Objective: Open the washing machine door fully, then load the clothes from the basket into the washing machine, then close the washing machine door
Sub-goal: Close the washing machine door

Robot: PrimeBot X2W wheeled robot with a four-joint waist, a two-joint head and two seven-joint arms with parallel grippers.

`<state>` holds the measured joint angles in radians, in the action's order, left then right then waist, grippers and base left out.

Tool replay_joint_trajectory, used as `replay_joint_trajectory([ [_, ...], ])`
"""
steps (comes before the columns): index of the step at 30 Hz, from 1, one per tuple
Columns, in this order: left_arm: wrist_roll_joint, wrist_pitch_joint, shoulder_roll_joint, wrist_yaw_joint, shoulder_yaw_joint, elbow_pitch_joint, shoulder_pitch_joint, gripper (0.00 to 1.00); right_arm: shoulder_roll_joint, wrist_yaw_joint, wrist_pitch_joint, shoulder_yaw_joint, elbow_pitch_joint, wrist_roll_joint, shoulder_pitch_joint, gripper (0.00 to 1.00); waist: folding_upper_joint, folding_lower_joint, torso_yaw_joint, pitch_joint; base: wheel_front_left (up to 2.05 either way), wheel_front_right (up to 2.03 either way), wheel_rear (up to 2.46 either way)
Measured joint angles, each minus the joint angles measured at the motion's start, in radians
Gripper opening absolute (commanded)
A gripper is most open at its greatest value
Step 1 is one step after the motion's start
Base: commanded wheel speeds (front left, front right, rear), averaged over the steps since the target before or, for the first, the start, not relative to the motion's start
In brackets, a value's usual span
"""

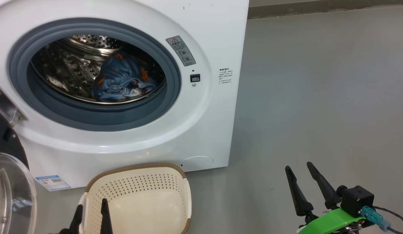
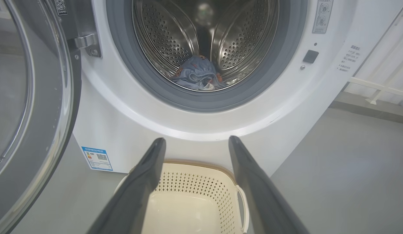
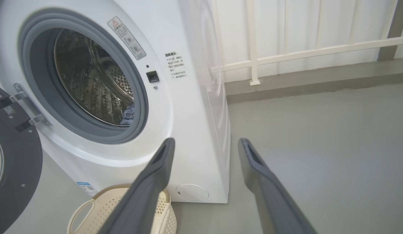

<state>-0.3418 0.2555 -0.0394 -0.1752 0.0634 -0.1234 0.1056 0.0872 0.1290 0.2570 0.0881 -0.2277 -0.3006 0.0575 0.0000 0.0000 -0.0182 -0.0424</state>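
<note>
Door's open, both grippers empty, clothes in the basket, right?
No: the basket is empty; the head view shows the clothes inside the washing machine drum. The door is open, and the left gripper and the right gripper are empty.

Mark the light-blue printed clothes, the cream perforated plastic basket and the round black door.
Light-blue printed clothes [image 1: 123, 78]: head view, middle of the bunched fabric.
Cream perforated plastic basket [image 1: 139, 188]: head view, perforated back wall.
Round black door [image 3: 21, 162]: right wrist view, dark grey inner face.
</note>
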Motion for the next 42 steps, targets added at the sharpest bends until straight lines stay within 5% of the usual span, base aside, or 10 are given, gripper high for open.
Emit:
replay_joint_trajectory([
  [30,-0.004,0.000,0.000,-0.007,-0.005,-0.001,0.015,1.00,-0.004,0.000,0.000,-0.031,-0.037,0.009,-0.023,1.00,0.0000,0.0000,-0.006,-0.007,-0.01,0.01,0.00],
  [42,-0.004,0.000,0.000,-0.014,-0.004,-0.002,0.015,1.00,-0.004,0.000,0.000,-0.032,-0.037,0.010,-0.023,1.00,0.0000,0.0001,-0.007,-0.011,-1.17,1.17,0.00],
])
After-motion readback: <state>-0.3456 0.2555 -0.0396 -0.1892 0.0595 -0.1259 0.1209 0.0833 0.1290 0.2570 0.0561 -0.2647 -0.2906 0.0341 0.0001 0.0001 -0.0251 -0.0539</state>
